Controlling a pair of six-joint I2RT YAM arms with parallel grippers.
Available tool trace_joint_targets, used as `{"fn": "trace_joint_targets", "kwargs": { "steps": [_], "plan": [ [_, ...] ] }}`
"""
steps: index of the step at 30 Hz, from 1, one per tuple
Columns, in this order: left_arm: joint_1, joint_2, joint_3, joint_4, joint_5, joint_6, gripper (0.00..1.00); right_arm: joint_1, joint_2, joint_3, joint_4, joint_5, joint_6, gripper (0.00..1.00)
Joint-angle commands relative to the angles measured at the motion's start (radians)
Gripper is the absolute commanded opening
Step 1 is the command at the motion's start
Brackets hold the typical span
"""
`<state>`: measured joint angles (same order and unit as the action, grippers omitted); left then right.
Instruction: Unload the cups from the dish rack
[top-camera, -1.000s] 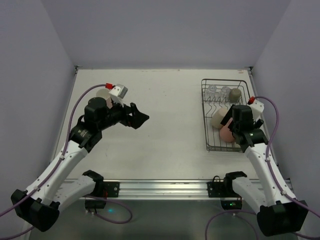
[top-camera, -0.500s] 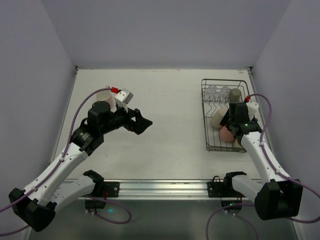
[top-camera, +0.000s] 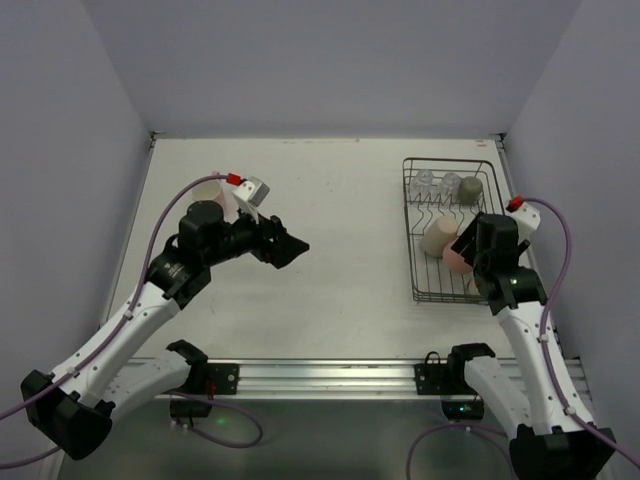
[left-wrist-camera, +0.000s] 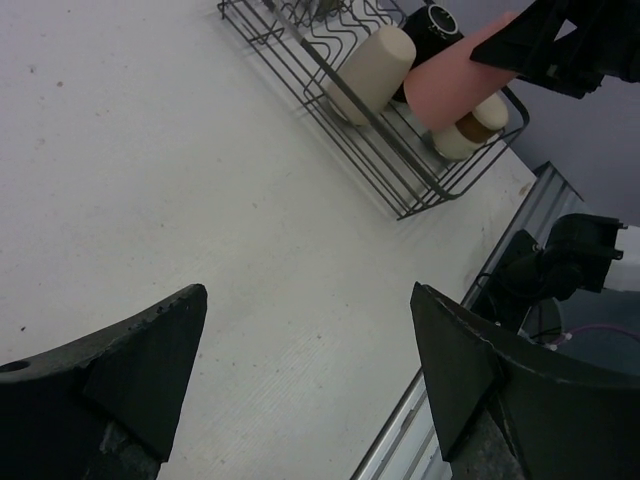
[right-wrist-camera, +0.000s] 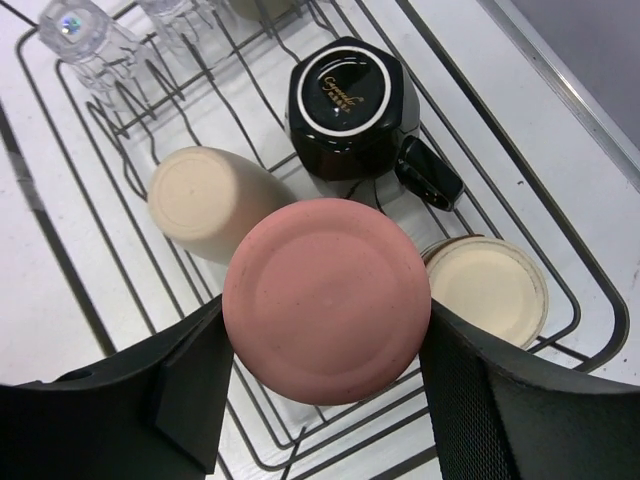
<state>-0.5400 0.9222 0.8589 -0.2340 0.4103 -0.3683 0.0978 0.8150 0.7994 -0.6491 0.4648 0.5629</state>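
Note:
In the right wrist view my right gripper (right-wrist-camera: 325, 350) is shut on the salmon-pink tumbler (right-wrist-camera: 327, 297), one finger on each side, its flat base facing the camera above the dish rack (right-wrist-camera: 60, 270). Under it in the rack lie a beige cup (right-wrist-camera: 205, 205), a black mug (right-wrist-camera: 352, 105), a cream cup (right-wrist-camera: 487, 288) and clear glasses (right-wrist-camera: 85, 40). From above, the tumbler (top-camera: 457, 258) sits over the near half of the rack (top-camera: 412, 230), with an olive-grey mug (top-camera: 471, 187) at the far end. My left gripper (top-camera: 290, 247) is open and holds nothing, above bare table. A pale pink mug (top-camera: 212, 190) stands behind the left arm.
The rack fills the table's right side, close to the right wall. Near the front edge runs a metal rail (top-camera: 330, 375) carrying both arm bases. The left wrist view shows the rack (left-wrist-camera: 400, 180) and the held tumbler (left-wrist-camera: 460, 80) across the table.
My right gripper has closed round the salmon-pink tumbler and lifted it slightly. The left arm has shifted slightly right, away from the pale pink mug.

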Motion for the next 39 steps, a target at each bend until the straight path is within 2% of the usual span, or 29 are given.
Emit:
{"fn": "trace_joint_targets", "kwargs": {
  "steps": [1, 4, 7, 8, 11, 14, 15, 19, 25, 29, 33, 36, 37, 39],
  "plan": [
    [-0.008, 0.004, -0.009, 0.090, 0.077, -0.073, 0.86, 0.006, -0.065, 0.066, -0.047, -0.046, -0.015, 0.45],
    [-0.015, 0.023, -0.040, 0.172, 0.148, -0.139, 0.84, 0.022, -0.111, 0.109, -0.067, -0.083, -0.021, 0.45],
    [-0.034, 0.070, -0.069, 0.300, 0.208, -0.211, 0.83, 0.031, -0.172, 0.136, -0.035, -0.227, -0.017, 0.43],
    [-0.040, 0.081, -0.080, 0.359, 0.223, -0.249, 0.82, 0.034, -0.194, 0.139, -0.003, -0.318, -0.015, 0.43],
    [-0.072, 0.133, -0.089, 0.471, 0.237, -0.314, 0.82, 0.042, -0.204, 0.159, 0.022, -0.411, -0.006, 0.43],
    [-0.106, 0.196, -0.089, 0.576, 0.240, -0.369, 0.82, 0.043, -0.223, 0.153, 0.112, -0.567, 0.021, 0.42],
    [-0.115, 0.211, -0.089, 0.605, 0.243, -0.383, 0.82, 0.043, -0.232, 0.133, 0.187, -0.671, 0.035, 0.42],
    [-0.133, 0.299, -0.090, 0.771, 0.271, -0.478, 0.82, 0.054, -0.220, 0.077, 0.370, -0.892, 0.138, 0.41],
    [-0.140, 0.352, -0.092, 0.916, 0.245, -0.549, 0.82, 0.080, -0.183, 0.006, 0.585, -1.101, 0.203, 0.42],
    [-0.143, 0.359, -0.101, 0.987, 0.255, -0.593, 0.81, 0.091, -0.155, -0.034, 0.643, -1.138, 0.232, 0.42],
    [-0.146, 0.362, -0.104, 1.012, 0.248, -0.606, 0.75, 0.132, -0.134, -0.080, 0.750, -1.164, 0.284, 0.42],
    [-0.147, 0.374, -0.113, 1.078, 0.262, -0.641, 0.68, 0.196, -0.096, -0.094, 0.773, -1.128, 0.285, 0.43],
    [-0.147, 0.374, -0.115, 1.099, 0.262, -0.653, 0.61, 0.221, -0.086, -0.100, 0.785, -1.118, 0.288, 0.43],
    [-0.149, 0.372, -0.118, 1.111, 0.259, -0.656, 0.51, 0.233, -0.067, -0.123, 0.841, -1.108, 0.310, 0.43]
  ]
}}
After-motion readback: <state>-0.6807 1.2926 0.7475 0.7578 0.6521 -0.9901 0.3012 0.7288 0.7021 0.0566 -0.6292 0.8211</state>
